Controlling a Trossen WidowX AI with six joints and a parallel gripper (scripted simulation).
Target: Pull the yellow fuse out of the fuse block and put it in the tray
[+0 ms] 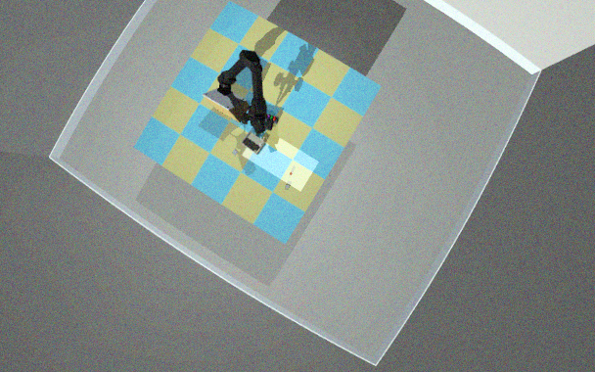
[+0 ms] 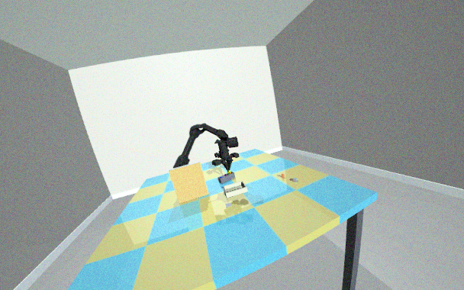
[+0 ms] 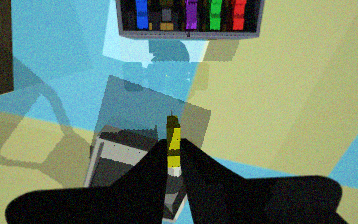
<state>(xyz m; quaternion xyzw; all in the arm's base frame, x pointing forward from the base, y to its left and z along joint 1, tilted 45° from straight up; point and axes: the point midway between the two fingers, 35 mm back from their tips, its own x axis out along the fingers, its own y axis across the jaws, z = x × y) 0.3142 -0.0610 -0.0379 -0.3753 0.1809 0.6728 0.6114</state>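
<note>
My gripper is shut on the yellow fuse, which is out of the fuse block and held up in the air. The fuse block is at the top edge of the wrist view, with blue, purple, green and red fuses in it and one slot without a fuse. The tray is at the lower left of the wrist view, below the fingers and partly hidden by them.
An upright orange-tan panel stands beside the block and tray. A small red-orange object and a small grey one lie farther off. A small pale piece lies near the tray.
</note>
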